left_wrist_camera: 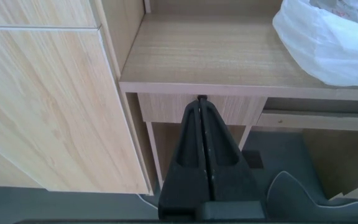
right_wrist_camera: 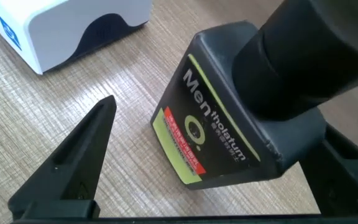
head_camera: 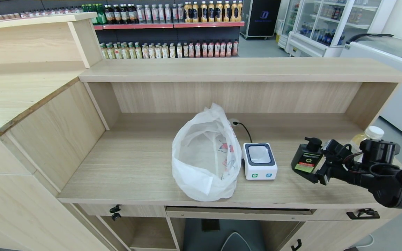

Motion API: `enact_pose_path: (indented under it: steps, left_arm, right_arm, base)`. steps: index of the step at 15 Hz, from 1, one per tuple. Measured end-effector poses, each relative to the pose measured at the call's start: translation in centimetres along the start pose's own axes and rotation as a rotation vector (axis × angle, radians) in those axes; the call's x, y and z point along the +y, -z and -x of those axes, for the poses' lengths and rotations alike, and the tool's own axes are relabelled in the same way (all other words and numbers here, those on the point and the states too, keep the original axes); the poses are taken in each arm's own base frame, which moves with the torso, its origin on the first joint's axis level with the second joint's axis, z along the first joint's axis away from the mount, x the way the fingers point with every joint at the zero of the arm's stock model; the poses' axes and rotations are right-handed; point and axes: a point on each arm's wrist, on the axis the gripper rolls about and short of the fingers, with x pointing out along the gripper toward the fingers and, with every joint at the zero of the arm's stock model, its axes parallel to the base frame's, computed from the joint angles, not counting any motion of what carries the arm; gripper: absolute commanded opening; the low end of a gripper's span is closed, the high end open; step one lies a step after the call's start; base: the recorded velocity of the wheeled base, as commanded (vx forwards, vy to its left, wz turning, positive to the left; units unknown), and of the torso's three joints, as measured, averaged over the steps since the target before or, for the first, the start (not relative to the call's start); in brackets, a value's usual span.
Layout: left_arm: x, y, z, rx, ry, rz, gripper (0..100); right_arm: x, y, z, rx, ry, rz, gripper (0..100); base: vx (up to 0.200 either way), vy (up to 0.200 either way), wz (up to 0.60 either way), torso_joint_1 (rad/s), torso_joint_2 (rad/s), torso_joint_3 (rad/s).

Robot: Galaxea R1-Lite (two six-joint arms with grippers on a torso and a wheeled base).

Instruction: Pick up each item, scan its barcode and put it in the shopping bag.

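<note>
Black pump bottle (head_camera: 307,158): on the table (head_camera: 124,164), right of the scanner (head_camera: 259,160). Right pincer (head_camera: 314,166): spread wide, straddling the bottle, gripping nothing yet. Left pincer (left_wrist_camera: 202,124): closed, empty, held back in front of the table. Shopping bag (head_camera: 204,157): mouth open, left of the scanner. Step, by your reading: pickup. Next you close squarely on the body, lift, and turn the barcode to the scanner.

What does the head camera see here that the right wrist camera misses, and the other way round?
Head view only: the shopping bag, a white-capped bottle and drink shelves. Right wrist view only: the strip of bare wood between one finger of the right gripper and the black bottle. Both: that bottle, the white scanner and the counter.
</note>
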Motion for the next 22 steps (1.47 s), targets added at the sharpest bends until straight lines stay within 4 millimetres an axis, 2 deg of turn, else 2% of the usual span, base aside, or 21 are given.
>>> enact_pose_path:
  steps: [4,5,12,16,19,22]
  left_arm:
    - [0.0,0.0,0.0,0.000,0.000,0.000,0]
    - [0.0,0.0,0.0,0.000,0.000,0.000,0]
    - [0.0,0.0,0.0,0.000,0.000,0.000,0]
    - [0.0,0.0,0.0,0.000,0.000,0.000,0]
    - [0.0,0.0,0.0,0.000,0.000,0.000,0]
    - [0.0,0.0,0.0,0.000,0.000,0.000,0]
  right_arm:
    - [-0.1,0.2,-0.3,0.000,-0.004,-0.020,100]
    - [-0.1,0.2,-0.3,-0.003,-0.009,-0.033,0]
    - [-0.2,-0.1,-0.5,-0.022,-0.014,-0.024,0]
    - [-1.5,-2.5,0.5,-0.063,0.031,0.043,0]
    - [-2.0,-6.0,3.0,-0.104,0.083,0.160,0]
    - [-1.7,-9.1,7.0,-0.117,0.117,0.444,0]
  base:
    - [0.000,0.000,0.00,0.000,0.00,0.000]
    - [0.000,0.000,0.00,0.000,0.00,0.000]
    - [0.000,0.000,0.00,0.000,0.00,0.000]
    - [0.000,0.000,0.00,0.000,0.00,0.000]
    - [0.000,0.000,0.00,0.000,0.00,0.000]
    - [0.000,0.000,0.00,0.000,0.00,0.000]
